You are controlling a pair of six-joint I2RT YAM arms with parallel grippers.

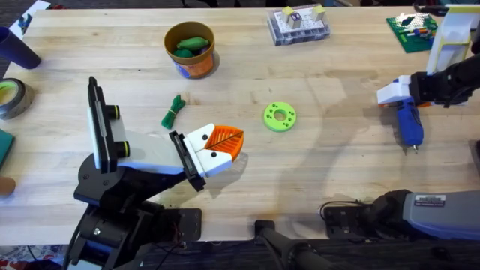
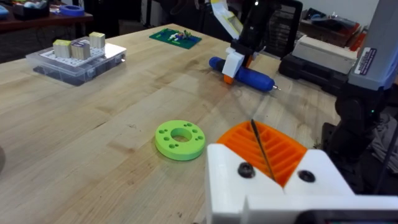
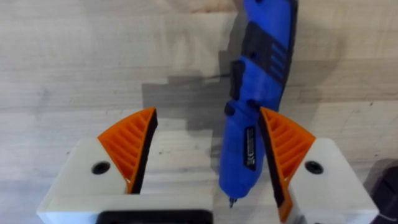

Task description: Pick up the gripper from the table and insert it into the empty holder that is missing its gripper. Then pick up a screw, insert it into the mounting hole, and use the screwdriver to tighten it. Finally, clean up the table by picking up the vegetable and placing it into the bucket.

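At the tip of my left arm, the white holder (image 1: 204,150) (image 2: 273,186) with its black back plate carries the orange ribbed gripper (image 1: 226,139) (image 2: 280,149). My left gripper (image 1: 229,141) (image 2: 261,148) is shut, orange pads pressed together with nothing between them, pointing right. The blue screwdriver (image 1: 409,124) (image 2: 245,74) (image 3: 258,99) lies at the right, bit toward the front edge. My right gripper (image 1: 397,94) (image 2: 235,67) (image 3: 208,149) stands open astride it. The dark-green vegetable (image 1: 174,111) lies on the table in front of the orange bucket (image 1: 190,49).
A lime-green disc (image 1: 280,116) (image 2: 180,139) lies just beyond the left gripper's tip. A clear parts box (image 1: 298,25) (image 2: 74,56) and a green board (image 1: 411,30) (image 2: 175,37) sit at the back. A bright-green vegetable is inside the bucket. A tape roll (image 1: 11,97) lies far left.
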